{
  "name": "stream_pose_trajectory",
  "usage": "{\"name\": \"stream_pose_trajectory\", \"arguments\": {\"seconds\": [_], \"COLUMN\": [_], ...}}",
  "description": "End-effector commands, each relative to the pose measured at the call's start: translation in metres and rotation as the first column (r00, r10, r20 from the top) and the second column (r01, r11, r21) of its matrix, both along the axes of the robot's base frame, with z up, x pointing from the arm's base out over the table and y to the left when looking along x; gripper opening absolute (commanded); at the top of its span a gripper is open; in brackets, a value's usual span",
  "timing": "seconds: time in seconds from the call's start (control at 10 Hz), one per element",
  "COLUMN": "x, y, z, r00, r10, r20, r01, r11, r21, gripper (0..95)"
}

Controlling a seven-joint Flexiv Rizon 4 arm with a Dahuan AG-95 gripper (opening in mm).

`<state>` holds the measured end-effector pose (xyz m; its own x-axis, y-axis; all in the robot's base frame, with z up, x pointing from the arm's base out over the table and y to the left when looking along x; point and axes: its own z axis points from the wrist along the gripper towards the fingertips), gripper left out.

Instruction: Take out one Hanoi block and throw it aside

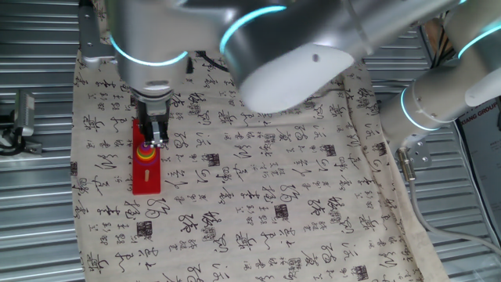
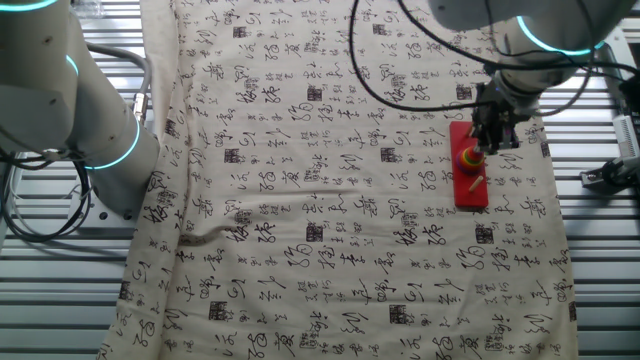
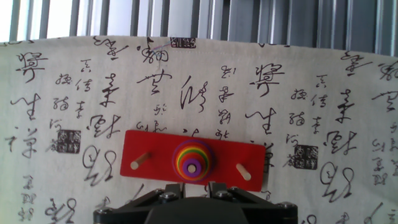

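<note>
The red base [image 3: 158, 155] lies on the printed cloth, with a bare wooden peg [image 3: 140, 160] on each side. Its middle peg carries a stack of coloured rings [image 3: 194, 149]. The tiny purple Hanoi block [image 3: 192, 167] sits on top of the stack. My gripper [image 3: 194, 186] is just above the stack, its jaws apart and holding nothing. In one fixed view the gripper [image 1: 154, 139] hangs over the far end of the base [image 1: 146, 178], at the stack [image 1: 146, 153]. In the other fixed view the gripper [image 2: 491, 140] is right beside the stack [image 2: 469, 157].
The cloth [image 1: 258, 196] covers the table, with metal slats [image 1: 35, 219] round it. A second arm [image 2: 80, 120] stands at the cloth's edge. Cables [image 2: 400, 70] hang over the cloth near my arm. A small fixture [image 1: 23, 117] sits off the cloth.
</note>
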<state>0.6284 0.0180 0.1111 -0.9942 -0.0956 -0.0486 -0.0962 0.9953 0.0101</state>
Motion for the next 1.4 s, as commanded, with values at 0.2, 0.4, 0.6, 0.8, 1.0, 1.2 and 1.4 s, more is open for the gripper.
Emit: {"name": "stream_pose_trajectory", "arguments": {"seconds": [0.2,0.4,0.6,0.8,1.0,1.2,1.4], "x": [0.002,0.002,0.002,0.002,0.002,0.002,0.002], "y": [-0.0006,-0.0006,-0.0006,-0.0006,-0.0006,-0.0006,-0.0006], "z": [-0.0012,-0.0012,-0.0012,-0.0012,-0.0012,-0.0012,-0.0012], "r00": [0.999,0.998,0.996,0.996,0.996,0.996,0.996], "r10": [-0.026,-0.062,-0.075,-0.086,-0.085,-0.083,-0.085], "r20": [0.022,0.033,0.036,0.035,0.036,0.037,0.037], "r01": [0.026,0.063,0.076,0.086,0.085,0.083,0.085], "r11": [0.999,0.998,0.997,0.996,0.996,0.997,0.996], "r21": [-0.021,-0.011,-0.008,-0.002,0.001,0.002,0.0], "gripper": [19.0,19.0,19.0,19.0,19.0,19.0,19.0]}}
